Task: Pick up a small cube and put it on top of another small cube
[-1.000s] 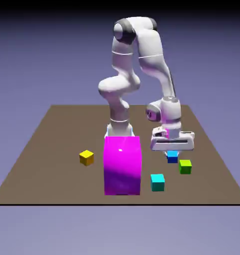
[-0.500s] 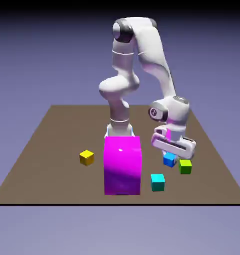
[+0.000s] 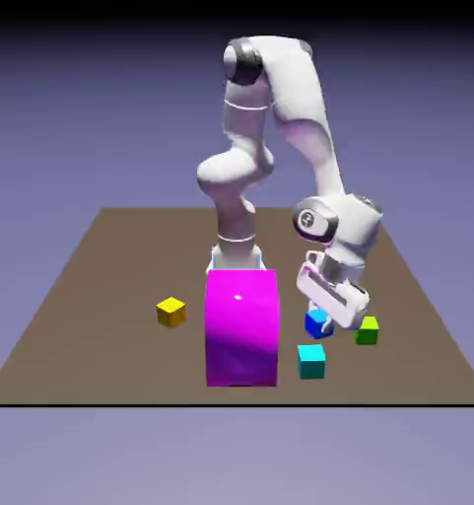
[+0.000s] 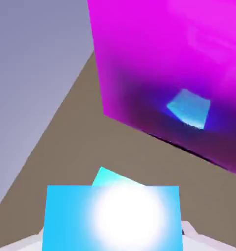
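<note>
The small dark-blue cube [image 3: 317, 324] hangs tilted just above the table, and my gripper [image 3: 321, 316] is shut on it. The hand leans over at a slant. In the hand view this cube [image 4: 112, 218] fills the bottom middle with a white glare on its face, and only pale slivers of my fingertips [image 4: 196, 238] show at its sides. Just beyond it peeks the edge of the lighter cyan cube [image 4: 110, 176]. The exterior view shows that cyan cube [image 3: 311, 361] resting on the table, a little in front of and below the held cube.
The big magenta block [image 3: 241, 327] stands close on the exterior view's left of the hand and fills the hand view's upper right [image 4: 178, 54]. A green cube [image 3: 367, 330] lies just right of the hand. A yellow cube [image 3: 170, 313] sits far left.
The hand has tilted and swung toward the exterior view's left, carrying the dark-blue cube away from the green cube and nearer the cyan cube and magenta block.
</note>
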Tool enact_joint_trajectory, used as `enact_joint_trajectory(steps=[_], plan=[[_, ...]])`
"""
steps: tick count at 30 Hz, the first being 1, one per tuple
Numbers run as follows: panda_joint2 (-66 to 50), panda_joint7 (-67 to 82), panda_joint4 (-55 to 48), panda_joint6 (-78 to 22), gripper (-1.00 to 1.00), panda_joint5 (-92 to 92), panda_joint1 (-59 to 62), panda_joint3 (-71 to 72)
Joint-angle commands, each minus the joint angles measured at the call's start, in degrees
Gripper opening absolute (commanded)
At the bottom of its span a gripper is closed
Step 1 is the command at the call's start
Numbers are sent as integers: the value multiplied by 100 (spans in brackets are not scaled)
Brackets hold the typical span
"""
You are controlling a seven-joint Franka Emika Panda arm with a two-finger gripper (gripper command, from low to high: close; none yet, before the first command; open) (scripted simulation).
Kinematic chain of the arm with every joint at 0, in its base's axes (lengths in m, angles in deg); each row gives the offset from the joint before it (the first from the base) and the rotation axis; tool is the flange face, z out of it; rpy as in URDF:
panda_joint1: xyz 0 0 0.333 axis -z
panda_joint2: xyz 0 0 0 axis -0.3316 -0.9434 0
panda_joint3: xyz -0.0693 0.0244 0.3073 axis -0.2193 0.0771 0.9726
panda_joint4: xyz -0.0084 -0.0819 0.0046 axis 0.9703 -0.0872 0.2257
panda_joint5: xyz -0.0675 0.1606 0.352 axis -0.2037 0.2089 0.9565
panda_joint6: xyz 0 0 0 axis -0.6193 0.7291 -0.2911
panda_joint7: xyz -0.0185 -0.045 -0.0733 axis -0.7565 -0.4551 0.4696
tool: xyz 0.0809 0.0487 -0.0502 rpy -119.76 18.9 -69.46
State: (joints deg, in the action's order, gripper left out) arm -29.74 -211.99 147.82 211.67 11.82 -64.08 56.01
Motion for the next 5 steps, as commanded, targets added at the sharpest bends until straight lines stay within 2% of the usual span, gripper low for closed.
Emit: enact_joint_trajectory(steps=[1,2,3,5], plan=[[-208,-45,-15,194,-100,-40,39,-15],[-240,-52,-18,225,-100,-46,45,-17],[-240,-52,-18,225,100,-46,45,-17],[-33,-6,-2,26,100,-5,6,-2]])
